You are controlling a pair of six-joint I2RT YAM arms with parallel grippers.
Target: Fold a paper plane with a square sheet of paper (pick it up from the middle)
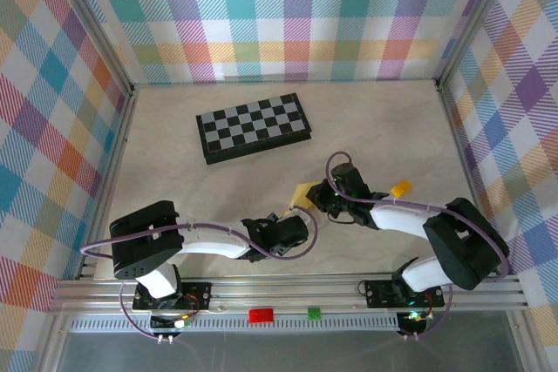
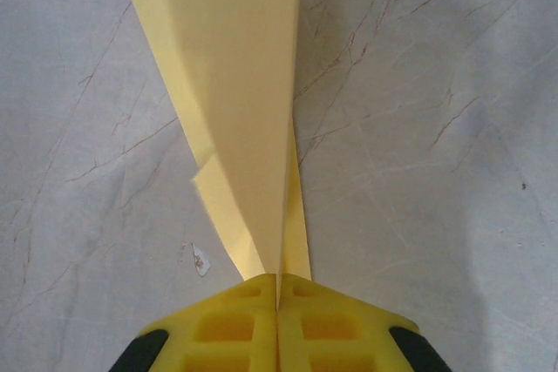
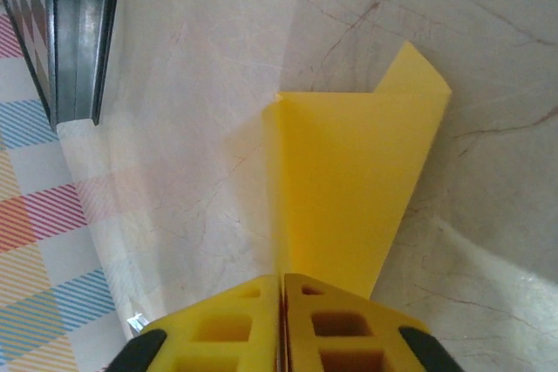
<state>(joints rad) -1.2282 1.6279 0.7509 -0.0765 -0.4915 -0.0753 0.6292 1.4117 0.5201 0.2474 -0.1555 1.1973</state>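
Note:
The square sheet of paper is folded into a slim yellow paper plane, held just above the marble table between both arms. In the left wrist view the paper plane runs away from my left gripper, widening toward the top, and the jaws are pressed together on its narrow end. My left gripper comes at the paper from the near left. My right gripper meets it from the right. In the right wrist view the paper plane stands as a wide folded flap, with my right gripper closed on its creased edge.
A black-and-grey chessboard lies farther back, left of centre. A small orange-yellow block sits on the table just behind the right forearm. A tiny white scrap lies under the left gripper. A metal frame post borders the checked wall.

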